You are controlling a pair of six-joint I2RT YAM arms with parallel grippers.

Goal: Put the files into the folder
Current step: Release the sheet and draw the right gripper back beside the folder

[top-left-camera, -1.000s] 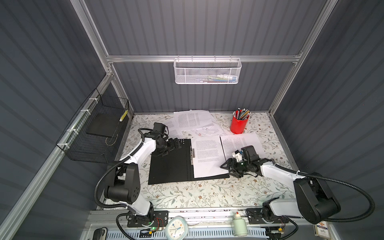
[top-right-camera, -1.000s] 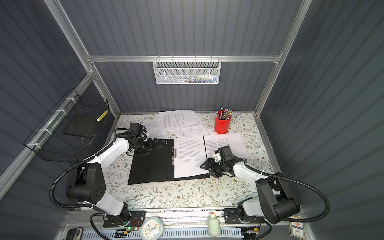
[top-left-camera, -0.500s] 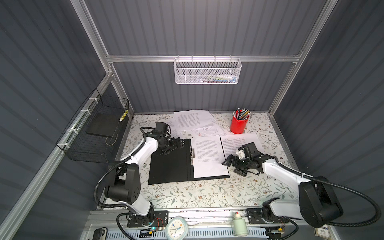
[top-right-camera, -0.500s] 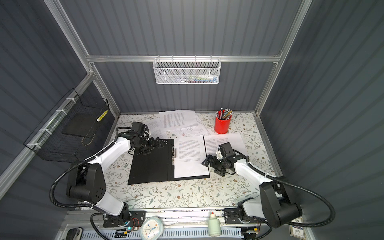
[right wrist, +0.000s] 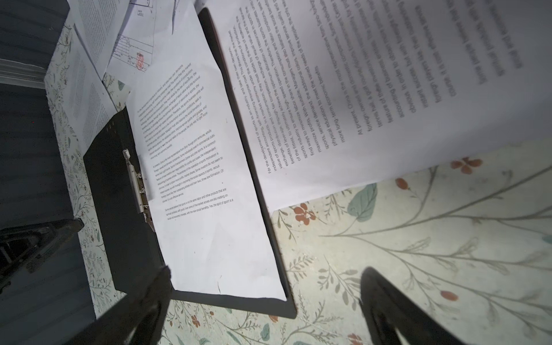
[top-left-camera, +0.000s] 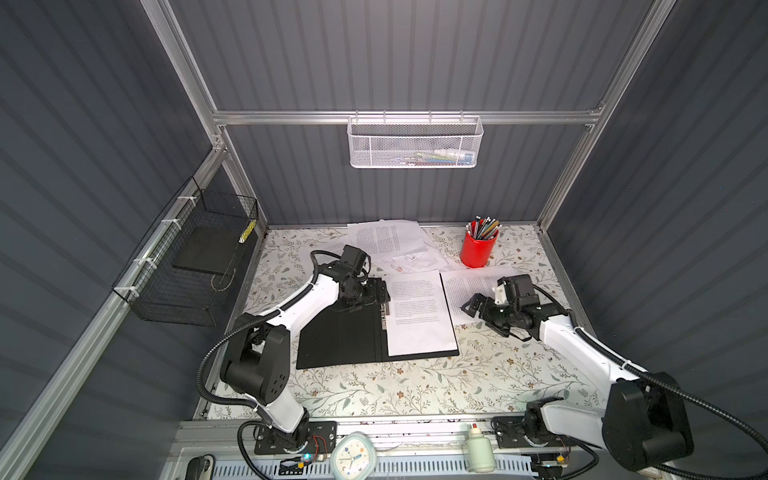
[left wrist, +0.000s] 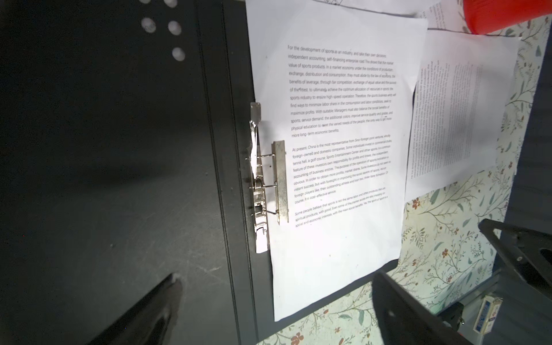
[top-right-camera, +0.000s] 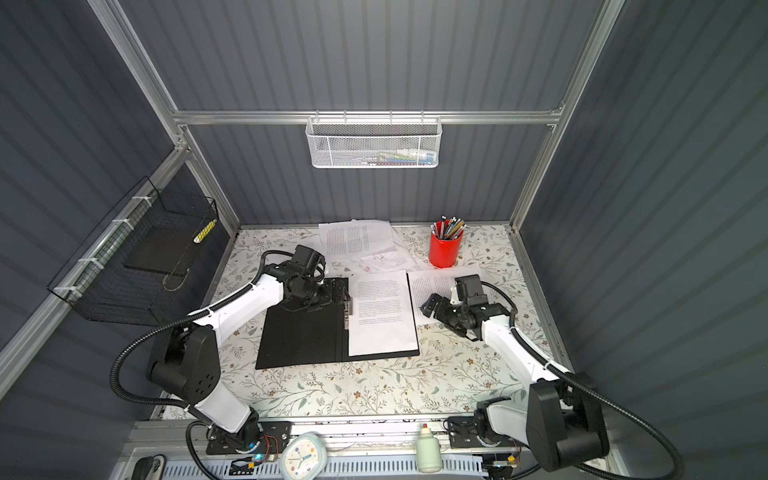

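Observation:
The folder [top-left-camera: 340,336] lies open mid-table, black inside up, in both top views. One printed sheet of the files [top-left-camera: 419,316] rests on its right half beside the metal spine clip [left wrist: 268,179]. A second sheet [top-left-camera: 469,286] lies just right of the folder, and more sheets [top-left-camera: 386,237] are piled at the back. My left gripper [top-left-camera: 376,291] hovers open over the folder's far edge near the spine, holding nothing. My right gripper [top-left-camera: 471,305] stands open over the loose sheet beside the folder's right edge, with nothing between its fingers [right wrist: 385,301].
A red pencil cup [top-left-camera: 478,249] stands at the back right. A white mesh basket [top-left-camera: 415,143] hangs on the back wall and a black wire basket [top-left-camera: 195,266] on the left wall. A clock [top-left-camera: 353,455] and bottle [top-left-camera: 478,449] sit on the front rail.
My right gripper has opened wider and drifted slightly toward the back, beside the folder's right edge. My left gripper has slid a little right, toward the spine clip.

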